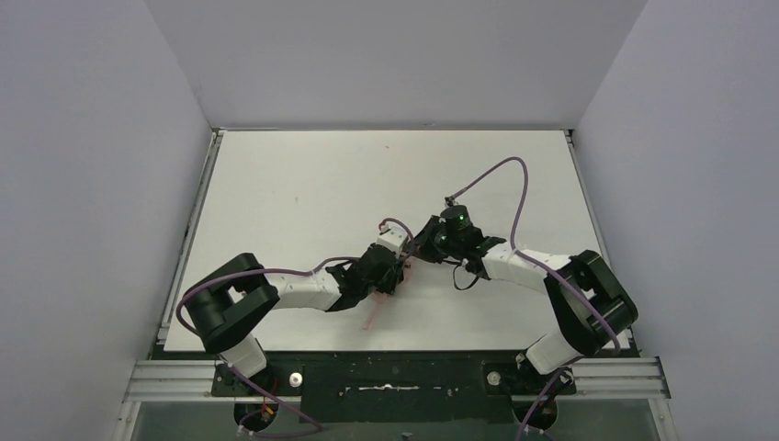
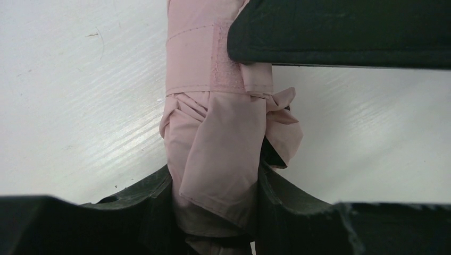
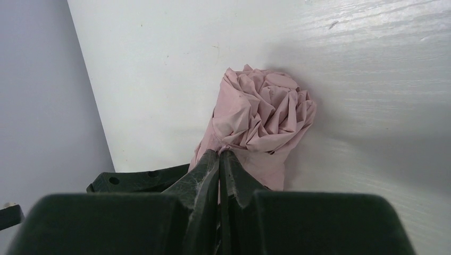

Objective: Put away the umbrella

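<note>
I work over a white table [image 1: 303, 184], matt and faintly grained; close up, my left view shows a thin dark scratch [image 2: 95, 36] on its far left part. A metal strip [image 1: 195, 230] runs along its left edge. Plain grey walls close it in: the left wall [image 1: 92, 184], the far wall [image 1: 395, 55] and the right wall [image 1: 689, 138]. At the near edge a ribbed aluminium rail [image 1: 174, 378] lies crosswise, with a black plate [image 1: 395, 377] at its middle.
</note>
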